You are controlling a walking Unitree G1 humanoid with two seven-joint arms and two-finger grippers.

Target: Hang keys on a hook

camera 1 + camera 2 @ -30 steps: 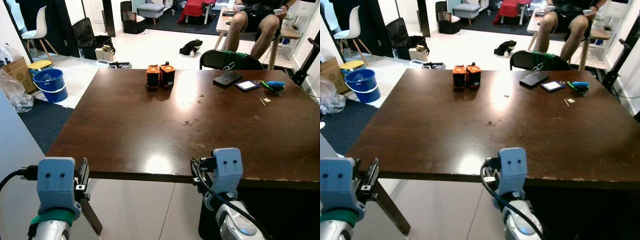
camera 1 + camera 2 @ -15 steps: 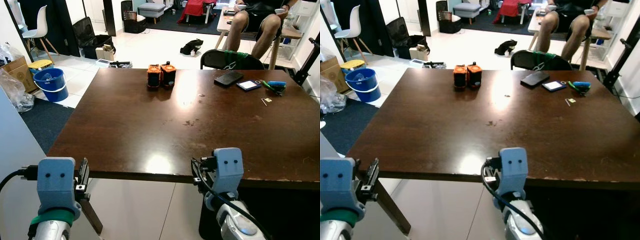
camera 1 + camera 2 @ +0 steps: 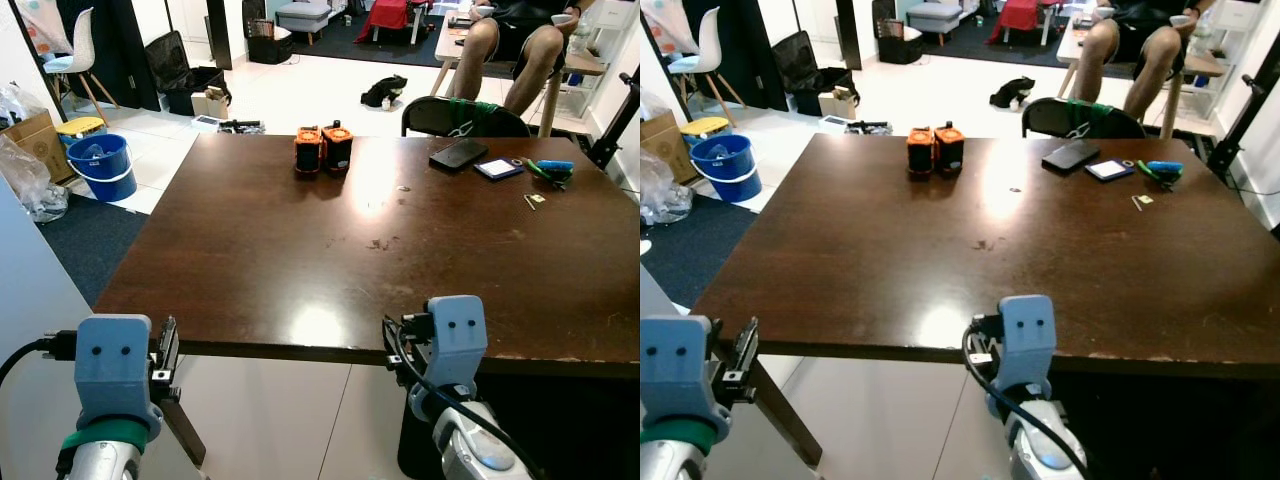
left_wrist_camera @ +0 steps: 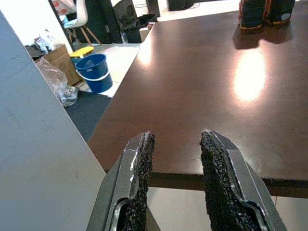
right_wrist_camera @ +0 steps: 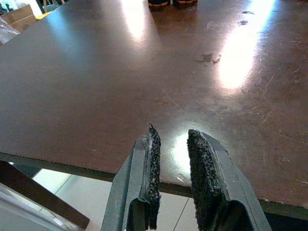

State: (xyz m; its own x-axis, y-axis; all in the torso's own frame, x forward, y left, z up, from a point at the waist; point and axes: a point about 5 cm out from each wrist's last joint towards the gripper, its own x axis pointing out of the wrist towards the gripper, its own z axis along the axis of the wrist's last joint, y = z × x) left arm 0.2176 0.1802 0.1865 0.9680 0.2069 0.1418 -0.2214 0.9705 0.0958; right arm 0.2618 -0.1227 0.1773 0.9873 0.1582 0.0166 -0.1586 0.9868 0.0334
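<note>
Keys: cannot be identified with certainty; the only candidate is a small pale metal item [image 3: 533,201] lying flat near the far right edge of the dark brown wooden desk [image 3: 300,250], well apart from both arms. No hook can be made out.

Left tool [image 4: 175,139]: held just off the near left corner of the desk, black fingers parted with a moderate gap, nothing between them.

Right tool [image 5: 171,134]: at the near edge of the desk, fingers a narrow gap apart, holding nothing.

On the desk, far side: two orange-and-black cylindrical objects [image 3: 322,150] upright and touching each other. Far right: flat black phone [image 3: 458,155], small blue-edged square device [image 3: 497,169] just beside it, then a green-and-blue item [image 3: 547,170] near the pale metal item.

Beyond the desk: dark chair with green cloth [image 3: 463,118] and a seated person [image 3: 515,50]. Blue plastic bucket [image 3: 100,168] on the floor to the left.
</note>
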